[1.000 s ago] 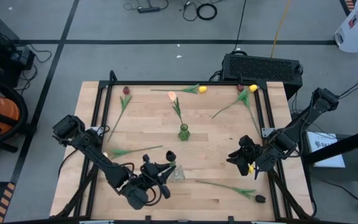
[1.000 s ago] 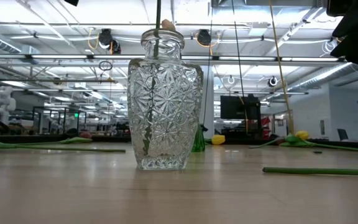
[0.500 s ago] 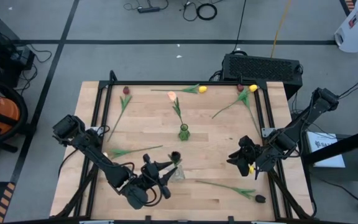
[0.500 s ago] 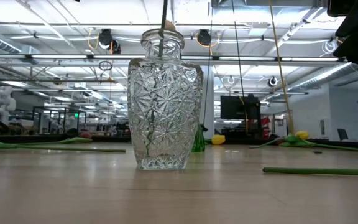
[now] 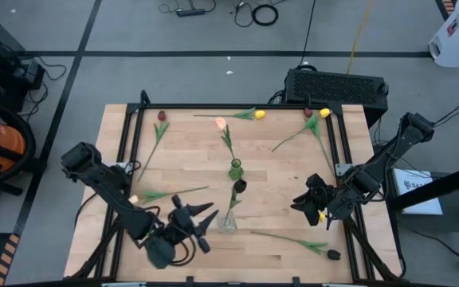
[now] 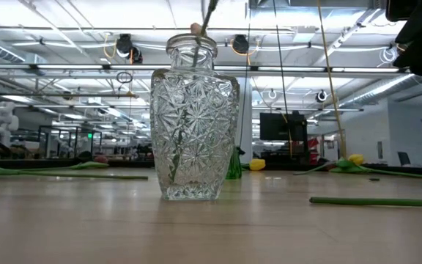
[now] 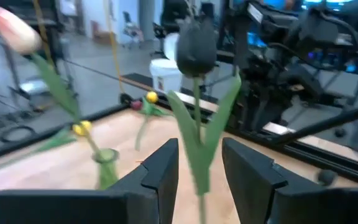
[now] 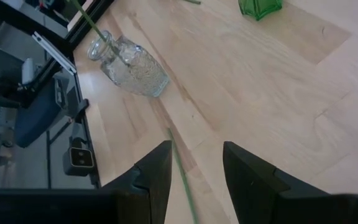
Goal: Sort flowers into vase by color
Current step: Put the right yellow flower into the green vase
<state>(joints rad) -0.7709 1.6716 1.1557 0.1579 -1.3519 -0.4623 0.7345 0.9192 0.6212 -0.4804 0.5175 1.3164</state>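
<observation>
Tulip [image 5: 239,186], dark-headed, leans in the clear vase [image 5: 227,222] near the table's [image 5: 293,163] front edge. We see our left gripper [image 5: 200,217] beside it, fingers apart, empty. Right gripper [image 5: 307,201] waits open. Next, we judge, another flower.

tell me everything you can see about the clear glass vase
The clear glass vase is cut glass with a starburst pattern, a bulging body and a narrow ringed neck. It stands upright on the wooden table, near the front edge. One green stem leans in its mouth, carrying a dark tulip. The left gripper is beside it, open and apart.
</observation>
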